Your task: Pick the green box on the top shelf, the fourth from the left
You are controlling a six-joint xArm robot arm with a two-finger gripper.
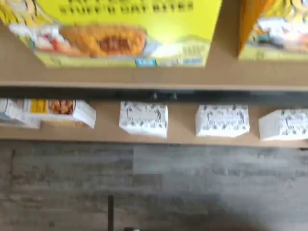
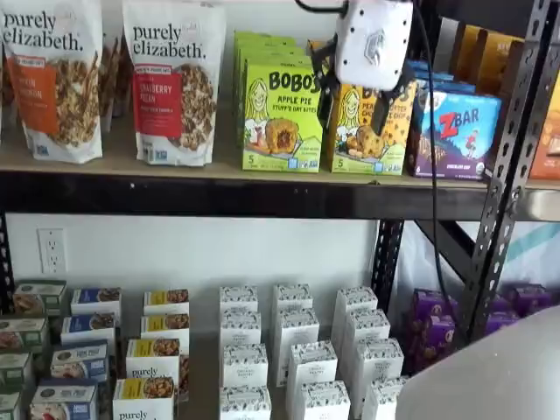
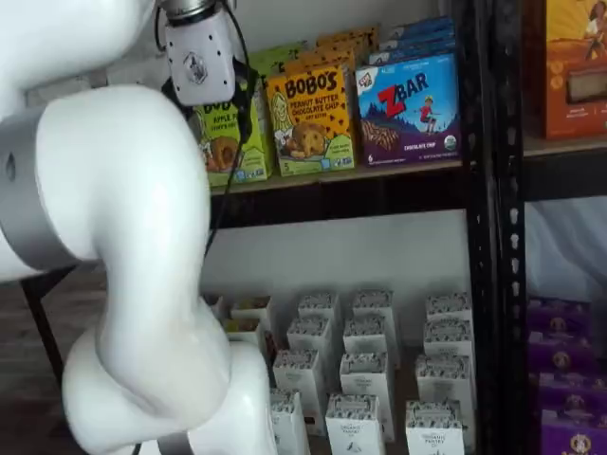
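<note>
green box [image 2: 282, 118] sits upright at the front of the top shelf [image 2: 219, 194], just beside the yellow-orange Bobo's box [image 2: 367, 131]; gripper [image 2: 357, 98] hangs spread and empty before both, so drifting sideways risks grabbing the neighbour

I find the wrist view soft throughout: print on the green box [image 1: 126, 29] is smeared and the small white boxes [image 1: 143, 119] lack detail. Both shelf views are evenly lit and reasonably sharp. A black metal beam runs along the top shelf's edge. The arm [image 3: 123, 190] fills one shelf view's near side, bright and slightly defocused. I see no glare.
</note>
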